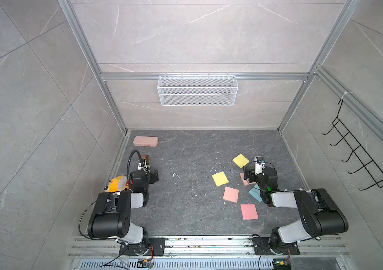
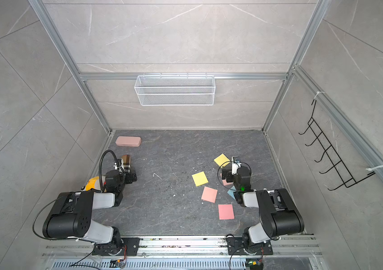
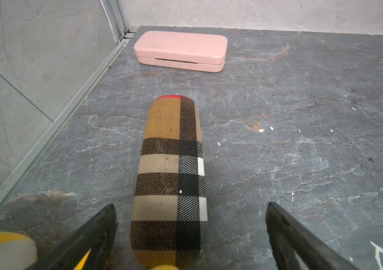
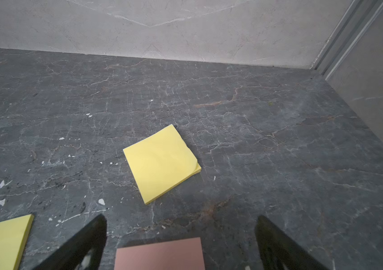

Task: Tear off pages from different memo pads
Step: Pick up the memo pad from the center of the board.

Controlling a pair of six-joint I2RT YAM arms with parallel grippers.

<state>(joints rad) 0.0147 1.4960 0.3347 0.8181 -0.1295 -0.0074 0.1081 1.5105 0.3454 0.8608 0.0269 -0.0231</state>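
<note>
Dark grey marble-look counter [image 1: 186, 217], flat, scuffed, white flecks. Walls on three sides with aluminium rails along the edges, and the arm bases sit on the near edge. Widest open room is the middle strip between the two arms.

Paper squares all sit right of centre. Six counted: 3 pink, 2 yellow, 1 blue. Near to far:
- near pink pad [image 1: 249, 211]: on its own, crisp edges
- mid pink pad [image 1: 231, 194]: visible thickness
- blue square [image 1: 254, 193]: partly under the right arm, can't tell pad or single page
- near yellow pad [image 1: 220, 178]: thick block edge shows in the right wrist view
- pink square [image 4: 160, 253]: right below the right end effector, thickness not readable
- far yellow pad [image 4: 162, 163]: top page [image 4: 191, 161] curled up at one corner, otherwise flat on the block

Right end effector [image 4: 180, 217]: jaws spread wide, nothing in them, over the pink square with the far yellow pad just ahead. Bare counter beyond that up to the back wall.

Left end effector [image 3: 191, 204]: jaws wide, straddling the near end of a plaid case [image 3: 172, 163]. It's woven fabric, long and rounded, with gaps either side, so no grip.

Yellow toy [image 1: 115, 183], smooth, sits beside the left arm near the left wall. Pink case [image 3: 181, 50] is a hard rounded rectangle, closed, in the far left corner. Back wall has 1 white mesh basket [image 1: 197, 90]; right wall has 1 black wire hook rack [image 1: 358, 152].
</note>
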